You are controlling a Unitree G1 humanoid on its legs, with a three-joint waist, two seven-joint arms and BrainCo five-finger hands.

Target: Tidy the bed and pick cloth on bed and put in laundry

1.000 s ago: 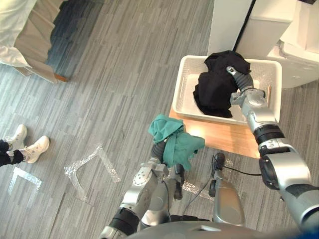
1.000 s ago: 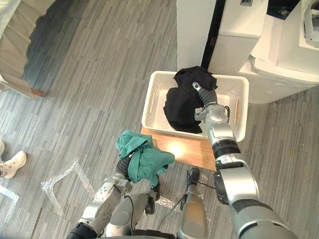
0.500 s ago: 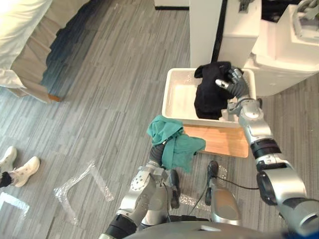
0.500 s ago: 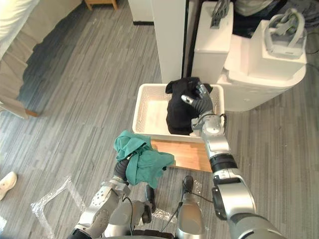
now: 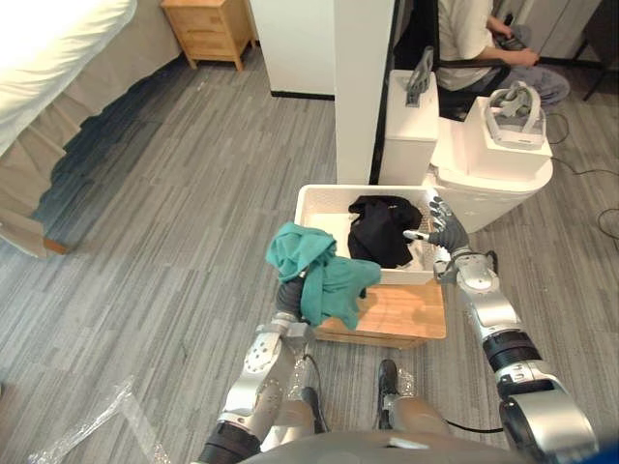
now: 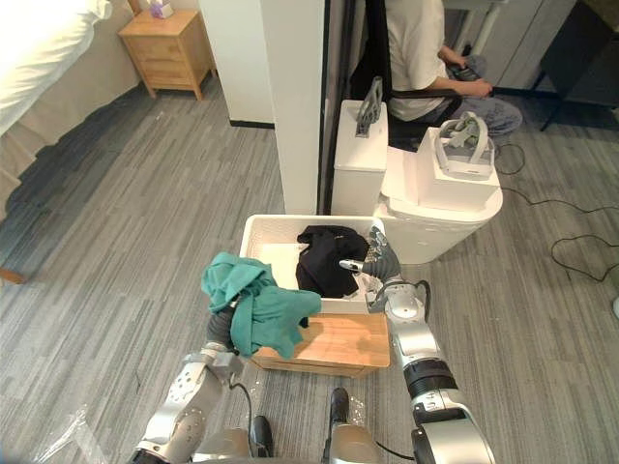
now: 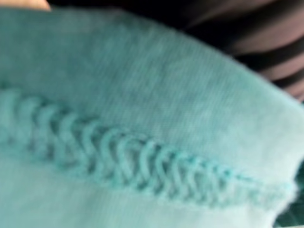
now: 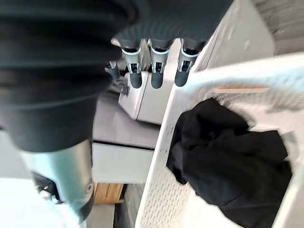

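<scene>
- Cloth, teal (image 5: 319, 271), bunched and draped over the left hand (image 5: 287, 295), hanging at the near-left corner of the white basket (image 5: 329, 190) and not yet inside it.
- Black cloth (image 5: 379, 230) already lying in the basket, toward its right half, with bare white floor to the left of it.
- Left hand buried under the teal folds; grip on them impossible to read.
- Right hand (image 5: 443, 230) just beside the basket's right rim, fingers (image 8: 152, 71) straight and slightly spread, holding nothing.
- Basket resting on a low wooden stand (image 5: 406, 309), a bare strip of wood showing along the near side; bed (image 5: 48, 58) well apart at the far left.
- Step in hand, by the look of it: getting the teal cloth into the basket. To do it well:
  - carry the left hand forward past the near rim, over the bare left half;
  - lower before letting go, to keep the hanging folds from catching on the rim or spilling onto the wood;
  - keep the right hand out of the drop path.
- Eye views: place of both cloths, both hands and the basket relative to one another.
- Left wrist view: teal knit and a stitched hem from very close.
- Right wrist view: straight, empty fingers above the basket's rim, plus the perforated wall and the black cloth's crumpled outline.
</scene>
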